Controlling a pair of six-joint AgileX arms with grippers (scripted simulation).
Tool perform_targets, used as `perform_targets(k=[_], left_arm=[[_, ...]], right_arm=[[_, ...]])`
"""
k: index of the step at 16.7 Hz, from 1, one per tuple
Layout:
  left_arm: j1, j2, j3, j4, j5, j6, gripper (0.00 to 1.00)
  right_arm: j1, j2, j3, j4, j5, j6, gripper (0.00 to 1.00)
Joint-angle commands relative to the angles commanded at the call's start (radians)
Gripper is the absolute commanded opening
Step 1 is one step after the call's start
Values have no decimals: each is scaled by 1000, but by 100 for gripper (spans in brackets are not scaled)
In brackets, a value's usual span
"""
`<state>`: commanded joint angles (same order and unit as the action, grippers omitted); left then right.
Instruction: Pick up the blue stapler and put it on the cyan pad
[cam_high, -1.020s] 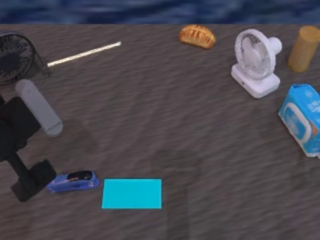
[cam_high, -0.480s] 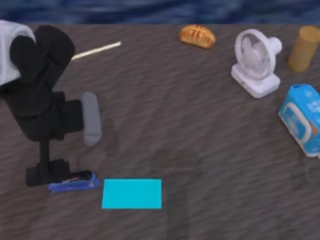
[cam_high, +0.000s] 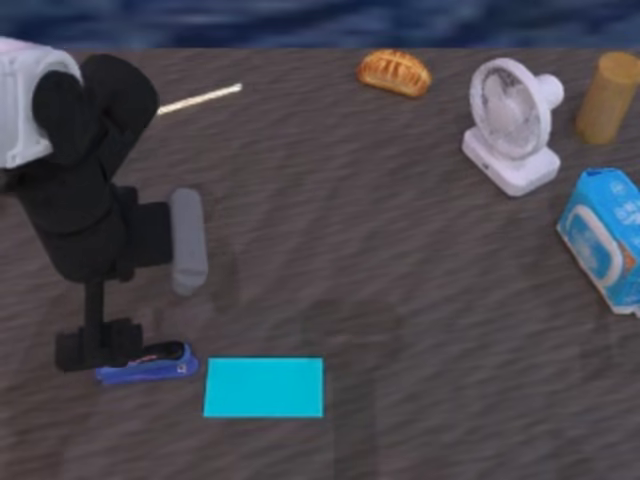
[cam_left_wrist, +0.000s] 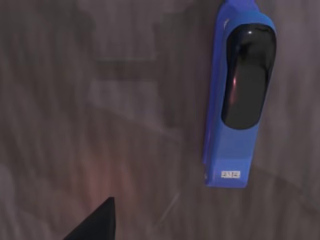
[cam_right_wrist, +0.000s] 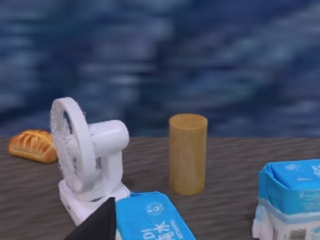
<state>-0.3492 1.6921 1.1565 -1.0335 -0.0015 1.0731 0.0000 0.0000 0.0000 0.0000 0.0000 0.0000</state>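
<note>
The blue stapler (cam_high: 150, 362) lies flat on the table near the front left, its black strip facing up. In the left wrist view the blue stapler (cam_left_wrist: 240, 100) lies off to one side of the fingers, not between them. The cyan pad (cam_high: 263, 387) lies flat just to the stapler's right, a small gap apart. My left gripper (cam_high: 95, 347) hangs open over the stapler's left end, pointing down, and one dark fingertip (cam_left_wrist: 100, 225) shows above bare table. My right arm is outside the top view; one right fingertip (cam_right_wrist: 102, 222) shows off-centre.
At the back right stand a white desk fan (cam_high: 512, 125), a tan cylinder (cam_high: 607, 97) and a light-blue-and-white packet (cam_high: 605, 238). A bread loaf (cam_high: 394, 72) lies at the back. A pale thin stick (cam_high: 200, 98) lies at the back left.
My left arm swung in from the table's left edge and stands over the stapler's left end; in the last half second it barely shifted. The stapler and pad have not moved.
</note>
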Motion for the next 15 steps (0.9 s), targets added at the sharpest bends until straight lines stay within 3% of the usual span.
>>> perform_targets(k=[9, 14, 15], left_arm=[[-1, 165, -193, 363, 1, 6, 100], [0, 177, -208, 387, 1, 6, 100], [0, 177, -208, 387, 1, 6, 92]], right_arm=[[0, 0, 0, 0, 0, 0, 100], [0, 0, 0, 0, 0, 0, 100], [0, 0, 0, 0, 0, 0, 100]])
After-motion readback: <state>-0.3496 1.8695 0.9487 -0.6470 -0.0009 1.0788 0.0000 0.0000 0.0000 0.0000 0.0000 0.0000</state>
